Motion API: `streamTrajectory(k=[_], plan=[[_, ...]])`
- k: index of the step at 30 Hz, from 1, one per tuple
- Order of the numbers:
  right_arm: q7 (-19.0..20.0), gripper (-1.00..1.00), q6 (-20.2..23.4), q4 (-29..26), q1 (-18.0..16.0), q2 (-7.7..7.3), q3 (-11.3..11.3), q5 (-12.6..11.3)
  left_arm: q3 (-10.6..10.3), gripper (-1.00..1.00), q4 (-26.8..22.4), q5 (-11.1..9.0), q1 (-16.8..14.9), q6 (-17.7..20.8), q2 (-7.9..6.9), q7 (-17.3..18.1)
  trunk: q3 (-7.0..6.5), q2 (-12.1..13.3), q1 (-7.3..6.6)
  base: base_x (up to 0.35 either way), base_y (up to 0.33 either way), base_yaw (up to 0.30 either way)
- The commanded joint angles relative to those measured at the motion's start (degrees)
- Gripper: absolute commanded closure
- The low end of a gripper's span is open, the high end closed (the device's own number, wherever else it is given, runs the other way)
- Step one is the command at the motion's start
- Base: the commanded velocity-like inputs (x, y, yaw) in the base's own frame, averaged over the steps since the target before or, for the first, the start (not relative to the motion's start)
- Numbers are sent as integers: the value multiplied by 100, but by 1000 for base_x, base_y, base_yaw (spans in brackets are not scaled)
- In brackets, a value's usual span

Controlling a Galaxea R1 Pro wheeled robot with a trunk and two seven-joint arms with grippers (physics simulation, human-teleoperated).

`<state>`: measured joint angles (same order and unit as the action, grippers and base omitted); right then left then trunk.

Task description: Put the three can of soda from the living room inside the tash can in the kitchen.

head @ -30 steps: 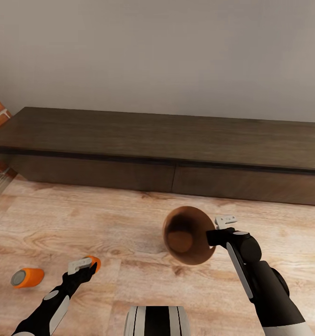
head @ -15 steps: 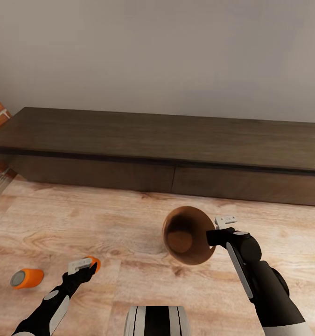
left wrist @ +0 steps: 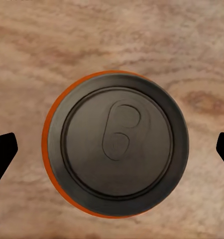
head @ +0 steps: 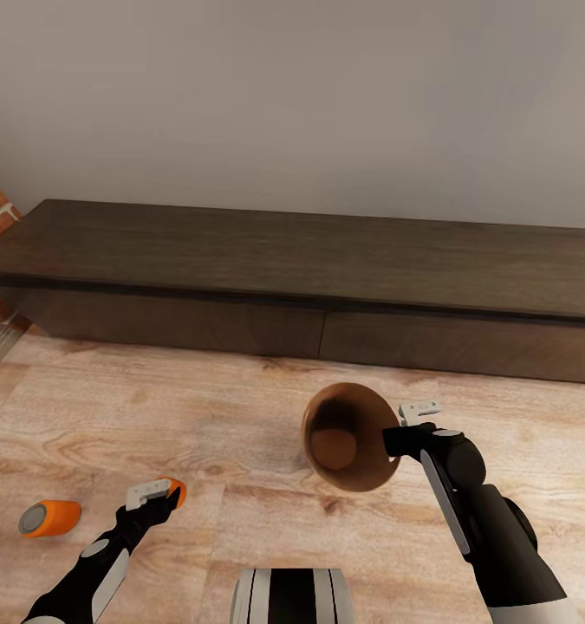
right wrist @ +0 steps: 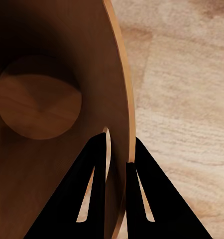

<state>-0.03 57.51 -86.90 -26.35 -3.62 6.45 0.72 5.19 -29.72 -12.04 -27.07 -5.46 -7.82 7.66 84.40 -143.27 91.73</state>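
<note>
Right claw pinches trash can rim | left claw straddles soda can

Living room (low cabinet, plank floor)

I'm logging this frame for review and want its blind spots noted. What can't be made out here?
- Upright orange can: in the head view the left gripper covers most of it; the left wrist view gives just its top.
- Trash can: its outer wall and base face away in the head view, and the frame edges cut it off in the right wrist view.
- Right gripper: its fingers straddle the bin's rim, but actual contact is unclear.
</note>
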Motion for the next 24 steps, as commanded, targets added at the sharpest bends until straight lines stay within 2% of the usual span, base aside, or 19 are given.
streamTrajectory(k=[1,4,21,22,24], plan=[[73,100,-3,-3,-2,1,-4,-98,0,-100,0,0,0,0,0,1,0,0,0,0,0,0],[73,100,-3,-3,-2,1,-4,-97,0,-100,1,0,0,0,0,0,44,-3,5,0,0,0],[73,100,-3,1,-2,1,-4,-98,4,-100,-8,0,0,1,0,-1,44,-3,5,0,0,0],[73,100,-3,2,-2,1,-4,-98,5,100,-8,0,0,0,0,-1,44,-3,5,0,0,0],[73,100,-3,0,-2,1,-4,-98,10,100,-11,0,0,-4,0,-1,44,-3,5,0,0,0]])
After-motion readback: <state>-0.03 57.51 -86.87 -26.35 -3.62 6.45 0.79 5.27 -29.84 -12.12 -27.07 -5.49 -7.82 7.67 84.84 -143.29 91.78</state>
